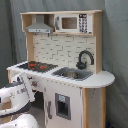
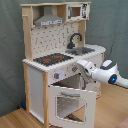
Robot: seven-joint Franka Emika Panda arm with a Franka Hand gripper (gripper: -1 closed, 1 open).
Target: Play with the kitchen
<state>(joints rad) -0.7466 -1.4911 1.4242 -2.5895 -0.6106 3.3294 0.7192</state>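
The kitchen [image 1: 75, 92] [image 2: 35, 82] is a tall toy of white panels and light wood. It has a black-red stovetop [image 1: 36, 65] [image 2: 52, 59], a grey sink [image 1: 72, 74] [image 2: 85, 50], a black faucet [image 1: 84, 59] [image 2: 75, 39] and a silver hood [image 1: 40, 27] [image 2: 50, 20]. Its oven door [image 2: 72, 102] hangs open, tilted outward. My white arm reaches in from the second exterior view's right. The gripper [image 2: 80, 65] [image 1: 24, 80] is at the knob panel just under the stovetop, above the open door.
A toy microwave [image 1: 70, 22] [image 2: 75, 11] sits on the top shelf. A grey curtain [image 1: 115, 50] hangs behind the kitchen. Wooden floor [image 2: 15, 117] lies in front. A lower cabinet door [image 1: 62, 105] is closed.
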